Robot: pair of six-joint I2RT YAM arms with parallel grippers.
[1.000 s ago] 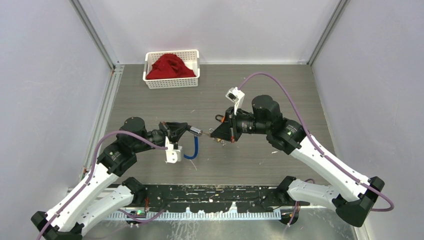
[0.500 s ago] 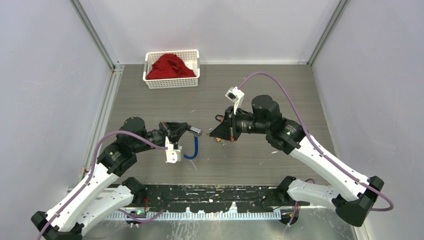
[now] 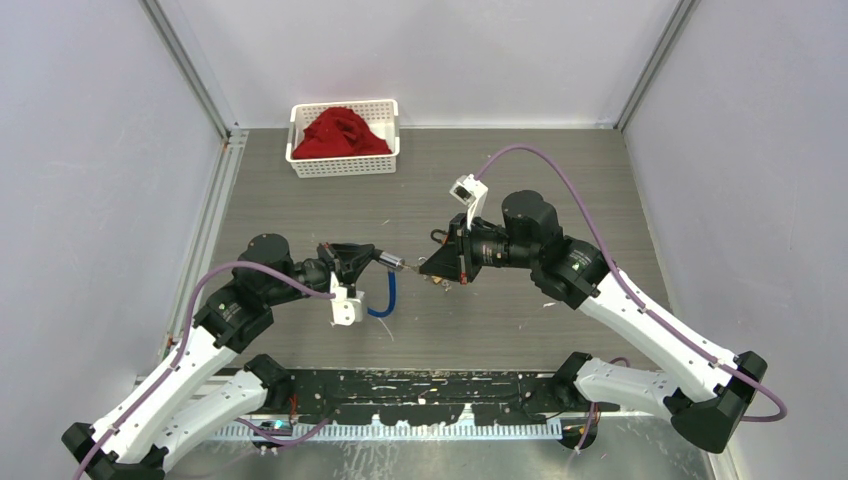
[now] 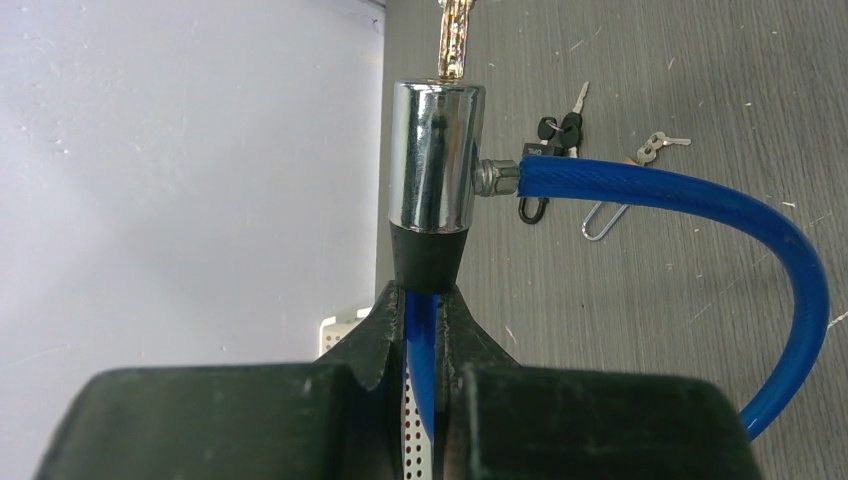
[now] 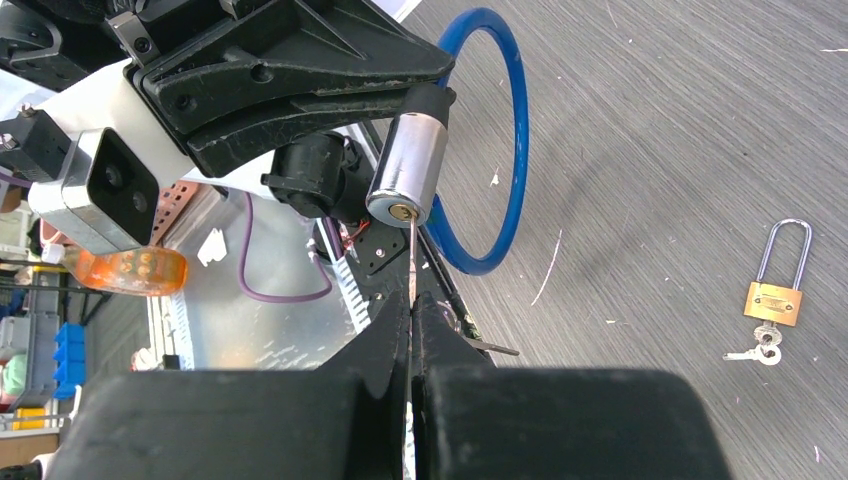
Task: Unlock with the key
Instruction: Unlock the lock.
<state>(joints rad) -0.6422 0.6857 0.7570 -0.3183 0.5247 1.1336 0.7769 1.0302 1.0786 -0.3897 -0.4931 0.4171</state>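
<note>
Left fingers (image 4: 372, 345): pressed onto the blue cable (image 4: 700, 200) just under the black collar, holding the chrome barrel (image 4: 435, 155) off the desk (image 3: 560, 180), keyway turned to the other arm, probably to steady it against the push. Right fingers (image 5: 388, 345): pinched flat on the key (image 5: 412, 250), blade in line with the barrel, tip at the keyway; depth of entry cannot be told. Count: cable lock, one, midair between the arms; key in hand, one. On the desk, well apart: brass padlock (image 5: 773, 300), one, with small keys (image 5: 757, 345) touching; black keys (image 4: 560, 130), one bunch. Far corner: basket (image 3: 300, 165), one, holding red cloth (image 3: 340, 132), one.
</note>
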